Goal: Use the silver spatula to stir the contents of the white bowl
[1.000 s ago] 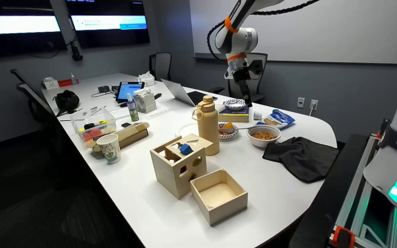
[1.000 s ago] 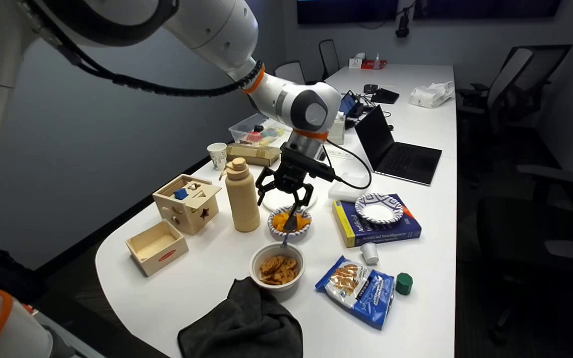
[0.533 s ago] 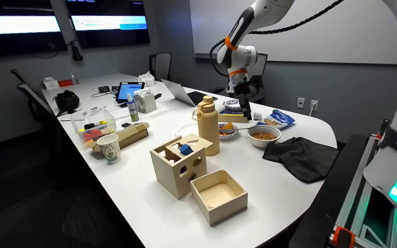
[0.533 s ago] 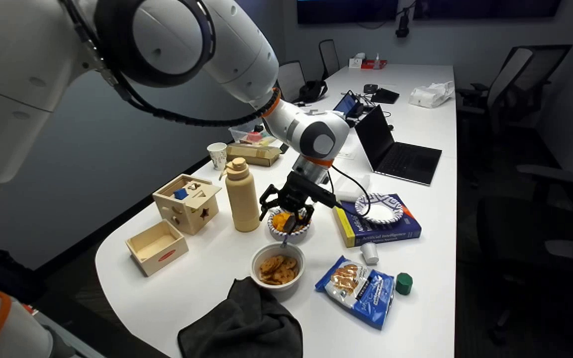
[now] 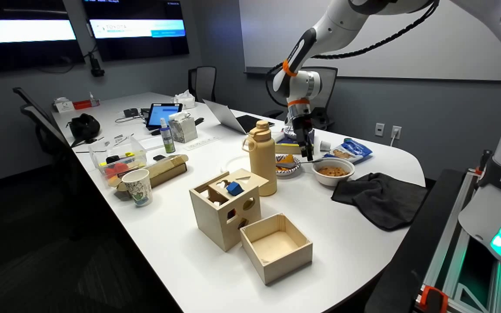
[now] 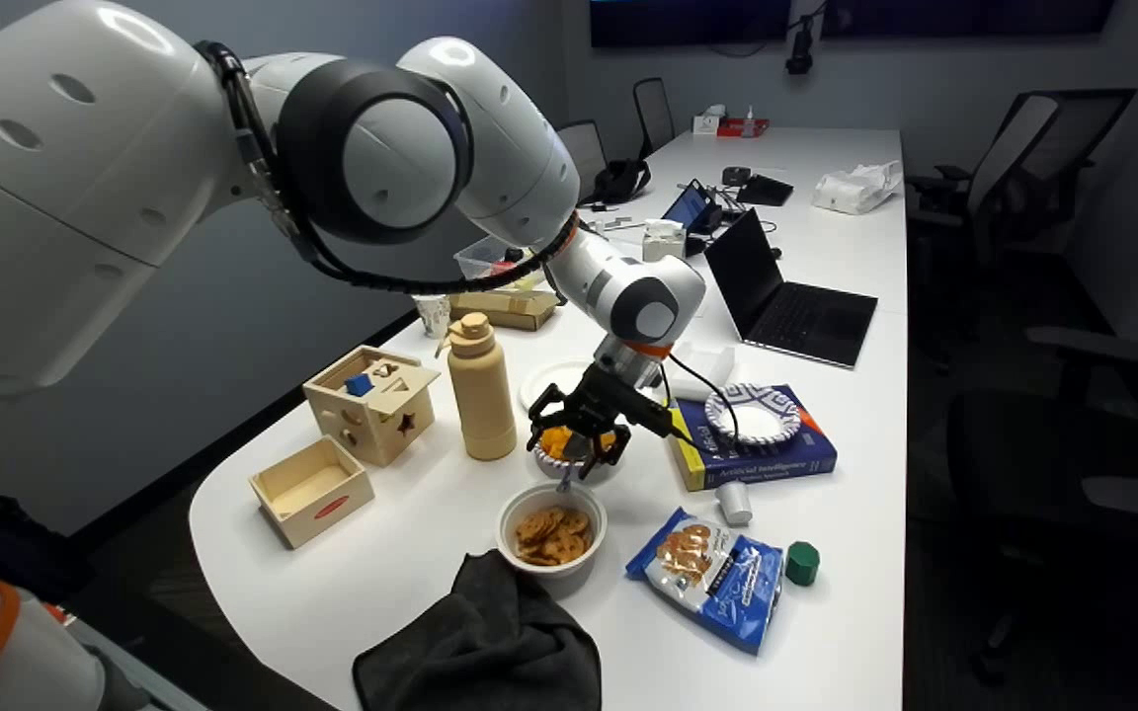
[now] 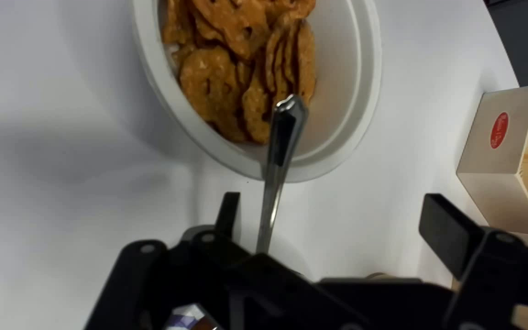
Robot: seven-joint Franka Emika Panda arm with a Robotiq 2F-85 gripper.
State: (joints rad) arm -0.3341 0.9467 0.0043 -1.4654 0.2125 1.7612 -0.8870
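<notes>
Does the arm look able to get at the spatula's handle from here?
Probably yes: the jaws stand open, and in the wrist view the handle shows between them, with nothing seen blocking it. It sits off-centre, though, its end reaching over the white bowl, so closing may shift it.

Glossy metal spatula (image 7: pixel 274 183), smooth white bowl (image 7: pixel 335 87), rough contents (image 7: pixel 220 68), wooden box (image 5: pixel 288 263), matt cloth (image 6: pixel 490 642)

White table (image 5: pixel 346 239): white bowl (image 5: pixel 329 180), cloth (image 5: pixel 379 200), bottle (image 5: pixel 262 165)
</notes>
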